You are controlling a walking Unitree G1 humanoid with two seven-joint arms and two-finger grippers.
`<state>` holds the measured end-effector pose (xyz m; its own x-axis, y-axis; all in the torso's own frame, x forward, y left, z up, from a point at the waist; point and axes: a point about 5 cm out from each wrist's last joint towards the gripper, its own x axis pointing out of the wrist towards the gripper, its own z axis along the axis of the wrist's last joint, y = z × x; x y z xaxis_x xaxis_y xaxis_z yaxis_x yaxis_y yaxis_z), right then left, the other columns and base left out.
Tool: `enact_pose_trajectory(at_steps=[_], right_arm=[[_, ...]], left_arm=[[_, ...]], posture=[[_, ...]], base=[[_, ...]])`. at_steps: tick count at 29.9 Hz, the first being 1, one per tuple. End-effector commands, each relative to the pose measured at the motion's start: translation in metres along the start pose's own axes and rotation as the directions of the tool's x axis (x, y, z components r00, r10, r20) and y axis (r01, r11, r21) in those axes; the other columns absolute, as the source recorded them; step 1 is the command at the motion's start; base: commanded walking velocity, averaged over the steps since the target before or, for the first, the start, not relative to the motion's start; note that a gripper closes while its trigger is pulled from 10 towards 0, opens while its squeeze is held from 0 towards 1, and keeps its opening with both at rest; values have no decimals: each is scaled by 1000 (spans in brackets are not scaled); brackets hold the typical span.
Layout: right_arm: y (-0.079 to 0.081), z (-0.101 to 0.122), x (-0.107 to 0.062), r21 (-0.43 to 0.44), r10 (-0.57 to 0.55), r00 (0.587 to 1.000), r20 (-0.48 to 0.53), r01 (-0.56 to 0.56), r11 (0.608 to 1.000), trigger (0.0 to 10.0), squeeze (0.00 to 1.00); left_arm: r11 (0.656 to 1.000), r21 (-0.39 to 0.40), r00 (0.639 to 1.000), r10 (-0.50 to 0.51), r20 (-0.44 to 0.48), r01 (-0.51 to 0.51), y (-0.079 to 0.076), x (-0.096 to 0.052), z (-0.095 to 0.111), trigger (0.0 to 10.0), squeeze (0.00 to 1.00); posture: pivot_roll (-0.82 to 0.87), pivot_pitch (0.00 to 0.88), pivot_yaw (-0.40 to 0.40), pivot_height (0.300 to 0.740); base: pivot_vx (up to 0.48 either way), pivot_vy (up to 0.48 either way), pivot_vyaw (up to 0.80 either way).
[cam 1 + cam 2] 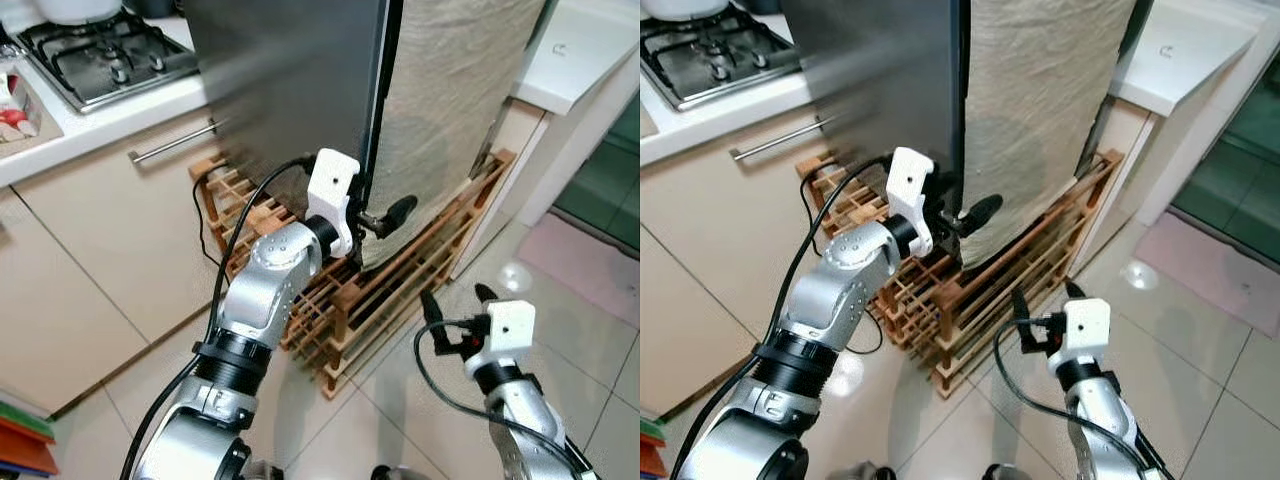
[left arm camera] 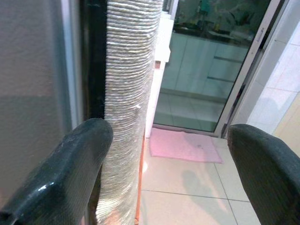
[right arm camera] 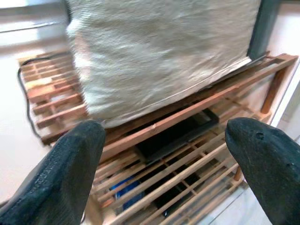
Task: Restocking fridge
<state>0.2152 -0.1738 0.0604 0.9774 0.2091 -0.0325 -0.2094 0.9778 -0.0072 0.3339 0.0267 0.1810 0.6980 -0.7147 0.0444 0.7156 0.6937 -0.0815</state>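
The fridge (image 1: 290, 90) stands straight ahead of me, its door edge running vertically, with a beige cloth (image 1: 450, 110) draped over the side beside that edge and a wooden rack (image 1: 400, 290) below. My left gripper (image 1: 378, 222), raised and reaching forward, has its fingers spread at the edge, one finger toward the steel, the other past the cloth, holding nothing. My right gripper (image 1: 455, 305) hangs lower in front of the rack, also spread and empty, so the left is the nearer for pulling the door.

No text, label, brand or number can be read anywhere. The red-and-white packet (image 1: 14, 108) on the table (image 1: 90, 125), far from either tool, may carry print, but it is too blurred.
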Motion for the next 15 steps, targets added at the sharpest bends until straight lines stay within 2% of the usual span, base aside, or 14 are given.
enact_pose_trajectory(at_steps=[1,3,4,7,14,15], right_arm=[[3,7,-2,-14,45,999,26,-45,999,10000,0],[3,6,-7,-33,78,997,30,-77,996,10000,0],[-3,0,-16,-52,104,994,15,-103,993,10000,0],[-8,-6,-24,-73,122,993,-5,-122,990,10000,0],[-14,-13,-30,-67,111,993,-28,-113,991,10000,0],[-13,-17,-32,-54,107,994,-38,-109,993,10000,0]], left_arm=[[1000,26,1000,-4,-1,4,-1,4,2,10000,0],[1000,29,1000,-1,0,1,0,5,2,10000,0],[999,32,1000,2,2,-3,1,7,3,10000,0],[999,35,1000,7,6,-7,2,9,5,10000,0],[998,55,1000,26,16,-27,9,11,10,10000,0],[997,67,999,34,23,-35,14,10,13,10000,0]], posture=[[-32,43,13,740],[-36,40,14,740],[-37,40,14,740],[-39,39,13,740],[-39,41,15,740],[-37,46,15,740]], base=[[0,0,0],[0,0,0],[0,0,0],[0,0,0],[0,0,0],[0,0,0]])
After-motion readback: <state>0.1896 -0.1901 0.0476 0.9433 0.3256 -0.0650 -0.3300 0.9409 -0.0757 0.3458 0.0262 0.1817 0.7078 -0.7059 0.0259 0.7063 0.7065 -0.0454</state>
